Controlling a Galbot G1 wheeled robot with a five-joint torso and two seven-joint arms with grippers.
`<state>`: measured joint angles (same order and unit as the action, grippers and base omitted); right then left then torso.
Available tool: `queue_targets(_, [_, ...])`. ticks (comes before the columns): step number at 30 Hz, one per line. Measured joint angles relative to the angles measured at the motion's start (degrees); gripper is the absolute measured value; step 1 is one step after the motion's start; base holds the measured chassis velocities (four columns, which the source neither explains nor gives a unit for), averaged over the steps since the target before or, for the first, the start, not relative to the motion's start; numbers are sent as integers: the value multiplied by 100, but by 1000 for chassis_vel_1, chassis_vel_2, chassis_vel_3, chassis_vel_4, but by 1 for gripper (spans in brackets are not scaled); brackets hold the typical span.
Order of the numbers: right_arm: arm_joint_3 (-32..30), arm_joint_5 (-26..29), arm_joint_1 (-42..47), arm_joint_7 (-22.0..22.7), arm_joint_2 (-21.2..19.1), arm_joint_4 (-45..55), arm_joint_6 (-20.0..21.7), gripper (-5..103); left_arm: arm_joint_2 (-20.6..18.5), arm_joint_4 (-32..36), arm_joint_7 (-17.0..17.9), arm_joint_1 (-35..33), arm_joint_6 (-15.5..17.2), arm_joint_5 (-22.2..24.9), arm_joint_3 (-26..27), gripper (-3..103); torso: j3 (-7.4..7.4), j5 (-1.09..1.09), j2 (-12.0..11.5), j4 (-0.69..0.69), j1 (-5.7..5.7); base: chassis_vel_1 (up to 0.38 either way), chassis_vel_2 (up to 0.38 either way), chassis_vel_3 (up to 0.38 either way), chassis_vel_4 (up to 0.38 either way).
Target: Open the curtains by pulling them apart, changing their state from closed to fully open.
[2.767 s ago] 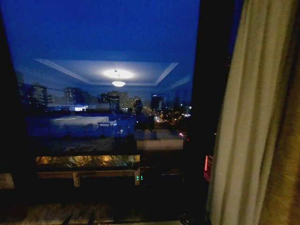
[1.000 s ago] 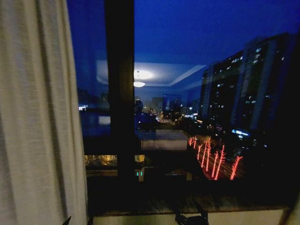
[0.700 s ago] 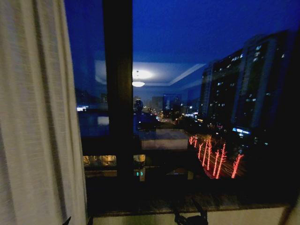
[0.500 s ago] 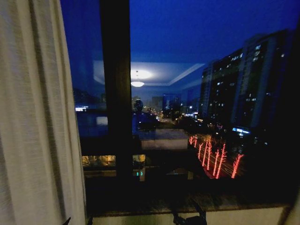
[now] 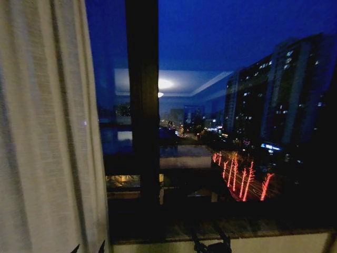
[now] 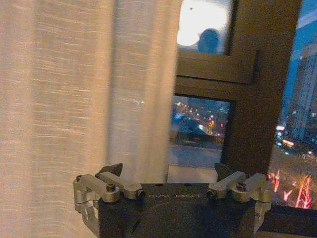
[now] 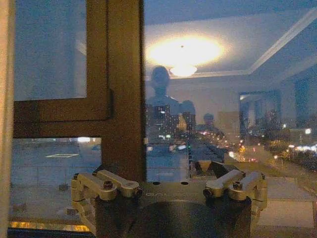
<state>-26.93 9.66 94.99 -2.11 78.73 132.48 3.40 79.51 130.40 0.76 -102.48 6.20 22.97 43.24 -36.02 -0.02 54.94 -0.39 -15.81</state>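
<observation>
At left, curtains [image 5: 47,137] hanging vertically

My right gripper [image 7: 168,171] sits low before the window pane [image 7: 223,99], fingers spread apart and holding nothing. A dark wooden window frame [image 7: 124,89] stands upright just behind my left finger. The glass reflects a glowing ceiling lamp [image 7: 183,52]. A thin strip of curtain [image 7: 5,119] hangs at the edge.
</observation>
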Motion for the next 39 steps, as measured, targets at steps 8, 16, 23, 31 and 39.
queue_targets(8, [-5,20,-33,0,1,-39,-78,100,34,-62,-20,1,-34,-40,-13,100,0,-2,0,2,-1,128,105,-97,-88])
queue_targets(16, [100,102,-151,33,-2,-43,-50,100,67,-139,-122,-18,-229,-101,-5,100,0,2,0,1,1,-6,-16,2,6])
queue_targets(23, [142,175,-261,121,0,-205,-23,100,65,-143,-128,-23,-342,-145,0,100,-1,0,0,2,0,0,0,0,0])
queue_targets(31, [137,120,-299,145,0,-247,-19,100,56,-124,-128,17,-309,-151,-41,100,0,1,1,1,1,0,0,0,0])
queue_targets(39, [122,73,-286,146,-1,-228,-19,100,51,-135,-126,62,-271,-151,-64,100,0,1,0,1,1,8,15,-10,-14])
